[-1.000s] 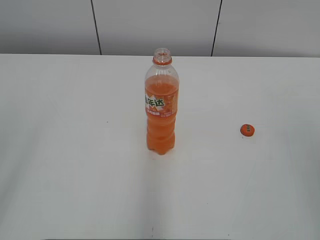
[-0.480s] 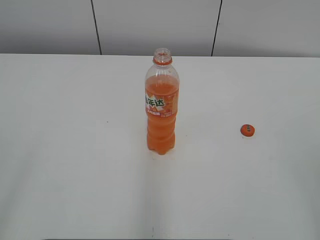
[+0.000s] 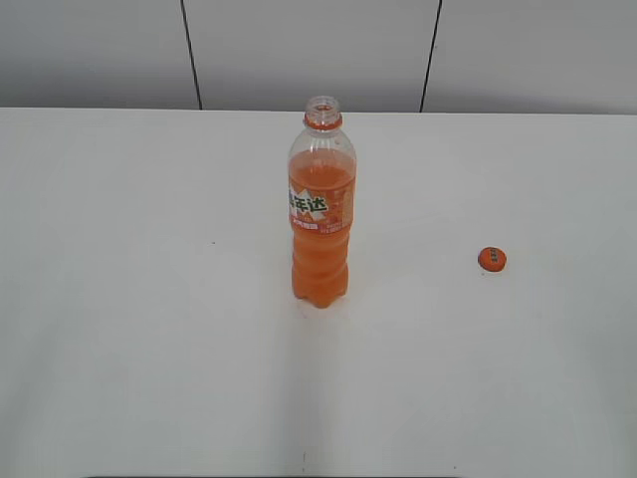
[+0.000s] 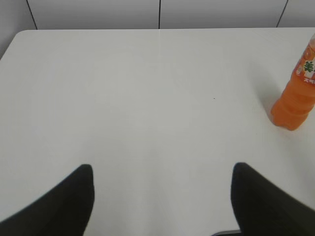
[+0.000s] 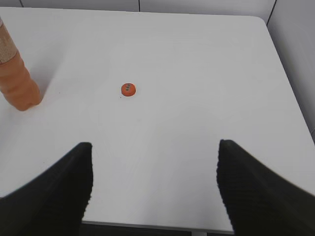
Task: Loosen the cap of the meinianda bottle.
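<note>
The meinianda bottle [image 3: 321, 214] stands upright in the middle of the white table, its mouth uncovered above the orange neck ring. It also shows at the right edge of the left wrist view [image 4: 297, 93] and the left edge of the right wrist view [image 5: 17, 81]. The orange cap [image 3: 492, 260] lies flat on the table to the right of the bottle, apart from it, and shows in the right wrist view [image 5: 128, 89]. My left gripper [image 4: 161, 172] is open and empty. My right gripper [image 5: 155, 150] is open and empty near the table's front edge. Neither gripper shows in the exterior view.
The white table [image 3: 149, 299] runs back to a grey panelled wall [image 3: 299, 50]. Its front edge shows at the bottom of the right wrist view [image 5: 147, 227], and its right edge [image 5: 288, 83] meets a grey side panel.
</note>
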`<state>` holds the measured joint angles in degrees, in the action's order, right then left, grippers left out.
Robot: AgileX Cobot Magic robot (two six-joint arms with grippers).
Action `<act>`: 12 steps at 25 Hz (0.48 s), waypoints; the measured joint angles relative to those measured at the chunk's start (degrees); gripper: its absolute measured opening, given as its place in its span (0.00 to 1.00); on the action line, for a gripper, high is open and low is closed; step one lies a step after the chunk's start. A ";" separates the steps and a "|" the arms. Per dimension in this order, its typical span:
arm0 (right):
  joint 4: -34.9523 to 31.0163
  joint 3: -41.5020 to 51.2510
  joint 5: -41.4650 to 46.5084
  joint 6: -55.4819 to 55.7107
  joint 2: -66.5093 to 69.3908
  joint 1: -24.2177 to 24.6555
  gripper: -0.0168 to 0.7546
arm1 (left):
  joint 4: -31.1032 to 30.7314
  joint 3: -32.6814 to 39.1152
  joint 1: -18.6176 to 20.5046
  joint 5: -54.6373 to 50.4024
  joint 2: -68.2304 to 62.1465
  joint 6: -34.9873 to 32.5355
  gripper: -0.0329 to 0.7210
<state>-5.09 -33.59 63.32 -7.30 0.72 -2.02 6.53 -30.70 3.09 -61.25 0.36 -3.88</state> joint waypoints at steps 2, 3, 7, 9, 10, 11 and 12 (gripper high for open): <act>-0.05 0.93 0.19 -0.29 -1.00 0.00 0.78 | 0.00 0.00 0.00 -0.07 0.00 0.00 0.73; -0.05 1.49 0.24 -0.35 -1.03 0.00 0.78 | 0.00 0.00 0.00 -0.07 0.00 0.00 0.73; -0.05 4.36 0.17 -0.41 -1.03 0.00 0.78 | -0.18 0.00 0.00 -0.07 0.00 0.82 0.73; -0.05 4.41 0.17 -0.46 -1.03 0.00 0.78 | -0.18 0.00 0.00 -0.07 0.00 0.92 0.73; -0.05 4.41 0.17 -0.46 -1.03 0.00 0.78 | -0.20 0.00 0.00 -0.07 0.00 0.93 0.73; -0.05 4.41 0.17 -0.46 -1.03 0.00 0.78 | -0.25 0.00 0.00 -0.07 0.00 0.93 0.73; -0.05 4.41 0.12 -0.46 -1.03 0.00 0.78 | -0.25 0.00 0.00 -0.07 0.00 0.99 0.73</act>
<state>-5.14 -29.18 63.45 -7.76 -0.31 -2.02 6.27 -30.70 3.09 -61.32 0.36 -2.89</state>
